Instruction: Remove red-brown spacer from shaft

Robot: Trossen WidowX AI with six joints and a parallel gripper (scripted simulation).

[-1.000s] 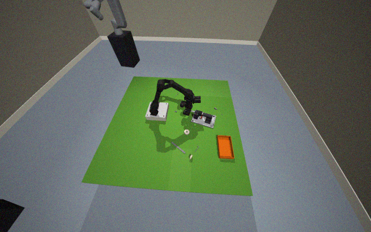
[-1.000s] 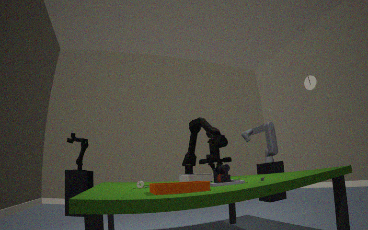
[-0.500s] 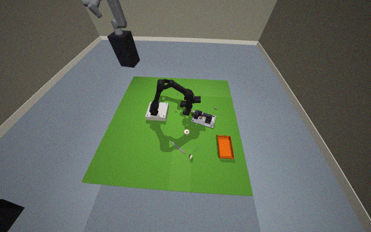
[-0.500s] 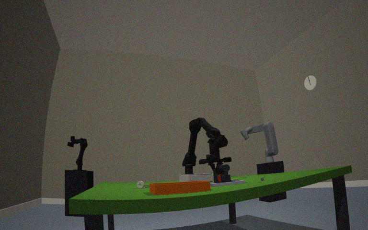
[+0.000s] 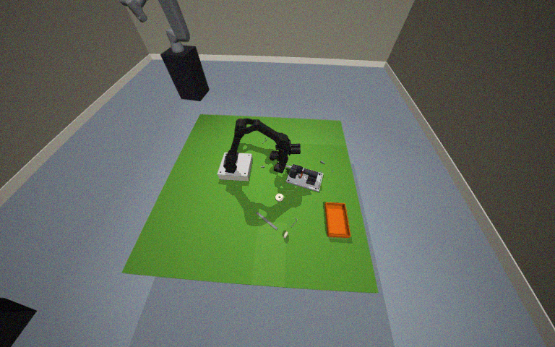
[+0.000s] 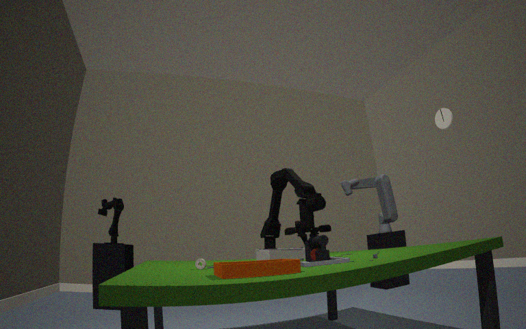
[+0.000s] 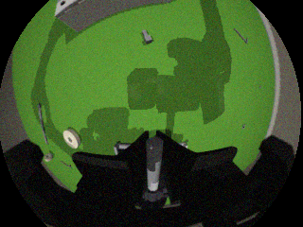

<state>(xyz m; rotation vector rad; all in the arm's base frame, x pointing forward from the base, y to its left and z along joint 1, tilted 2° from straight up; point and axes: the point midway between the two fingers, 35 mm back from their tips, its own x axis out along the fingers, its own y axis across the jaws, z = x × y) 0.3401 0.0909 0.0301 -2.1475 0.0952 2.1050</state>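
Note:
My gripper (image 5: 280, 168) (image 7: 151, 134) is shut on the outer end of the grey shaft (image 5: 288, 166) (image 7: 152, 180), at the left end of the fixture. The fixture is a set of black blocks (image 5: 311, 177) on a light base plate (image 5: 301, 184) (image 6: 341, 260). The red-brown spacer (image 5: 300, 175) (image 6: 314, 254) sits low between the blocks, below the shaft line, close to the plate. Whether it lies flat or leans is too small to tell. Dark round parts remain in line with the shaft; single spacers and the shaft's inner end cannot be told apart.
An orange tray (image 5: 337, 220) (image 6: 257, 269) lies nearer the front right. A white ring (image 5: 279, 195) (image 7: 72, 138) and a grey bar (image 5: 267, 220) lie in front of the arm. A small grey piece (image 7: 147, 37) lies between the fixture and the arm's white base (image 5: 241, 165).

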